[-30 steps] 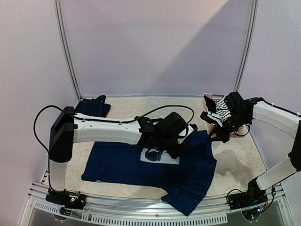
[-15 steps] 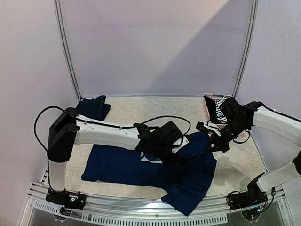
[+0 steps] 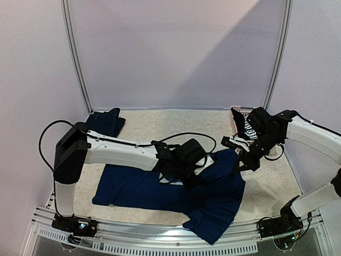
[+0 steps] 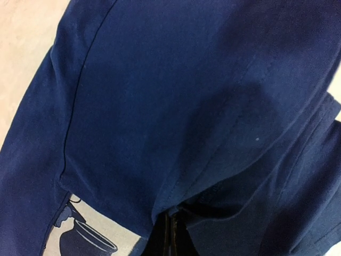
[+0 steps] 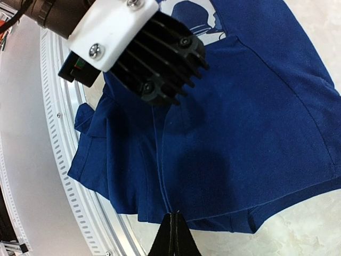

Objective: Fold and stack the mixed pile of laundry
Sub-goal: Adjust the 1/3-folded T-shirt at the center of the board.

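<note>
1. Large navy cotton T-shirt with a pale square cartoon print (image 3: pixel 133 186) lies on the beige speckled tabletop (image 3: pixel 160 124), towards the front, between the two arms. Its lowest corner reaches the ribbed metal front rail (image 3: pixel 160 244).
2. Left gripper (image 4: pixel 171 233): fingers pressed together, pinching a fold of the T-shirt near its middle. Navy cloth is drawn into the tips and drapes over them.
3. Only a corner of the print (image 4: pixel 80 237) shows beside that gripper. From above, the print is partly hidden by the left gripper and wrist.
4. Right gripper (image 5: pixel 173 232): fingers pressed together, nipping the T-shirt's hem on its right side; a seam runs straight into the tips.
5. The left arm's black finned wrist housing (image 5: pixel 165 64) hangs above the cloth.
6. Dark navy denim piece (image 3: pixel 105 120) sits bunched at the far left corner, apart from the T-shirt.
7. Black-and-white striped piece (image 3: pixel 251 124) lies in the small pink perforated plastic basket (image 3: pixel 235 112) at far right, close behind the right wrist.
</note>
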{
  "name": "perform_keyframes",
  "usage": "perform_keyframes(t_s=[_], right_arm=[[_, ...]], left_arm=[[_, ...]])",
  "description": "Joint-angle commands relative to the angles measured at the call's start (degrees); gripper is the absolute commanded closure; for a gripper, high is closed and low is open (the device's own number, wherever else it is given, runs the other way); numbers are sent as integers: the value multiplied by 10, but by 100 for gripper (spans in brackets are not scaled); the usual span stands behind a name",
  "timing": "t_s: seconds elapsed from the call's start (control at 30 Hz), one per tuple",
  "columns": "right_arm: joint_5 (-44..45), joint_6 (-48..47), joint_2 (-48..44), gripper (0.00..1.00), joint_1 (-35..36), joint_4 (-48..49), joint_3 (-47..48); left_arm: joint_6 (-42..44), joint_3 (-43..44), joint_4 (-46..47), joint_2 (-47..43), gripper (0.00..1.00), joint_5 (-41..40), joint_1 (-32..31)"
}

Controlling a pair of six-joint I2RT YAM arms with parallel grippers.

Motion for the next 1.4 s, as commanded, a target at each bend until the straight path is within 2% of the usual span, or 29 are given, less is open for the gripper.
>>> perform_keyframes(t_s=[0.0, 0.2, 0.43, 0.6, 0.63, 0.77, 0.83, 0.9, 1.0, 1.17, 1.27, 1.37], right_arm=[[0, 8, 12, 100, 7, -32, 21], [2, -11, 25, 100, 14, -46, 23], [2, -18, 51, 100, 45, -49, 25], [14, -22, 74, 99, 53, -52, 35], [17, -24, 77, 97, 53, -55, 39], [47, -44, 78, 72, 50, -90, 72], [63, -56, 71, 64, 27, -93, 90], [66, -67, 70, 60, -11, -88, 111], [77, -60, 93, 59, -55, -46, 132], [137, -14, 182, 61, -61, 65, 135], [167, -4, 251, 63, -68, 111, 155], [182, 3, 299, 64, -80, 142, 181]], left_arm=[[16, -22, 17, -32, 100, 0, 5], [28, -47, 14, -65, 100, -9, 14], [21, -84, 46, -87, 100, 19, 19], [11, -81, 48, -74, 95, 25, 19], [10, -82, 48, -74, 92, 25, 19], [19, -79, 23, -83, 78, 49, 19], [34, -80, -4, -107, 72, 53, 27], [54, -80, -33, -126, 67, 73, 47], [37, -68, -78, -133, 65, 49, 91], [-46, -44, -88, -111, 65, -11, 192], [-68, -26, -99, -94, 65, -57, 239], [-82, -14, -108, -73, 66, -68, 276]])
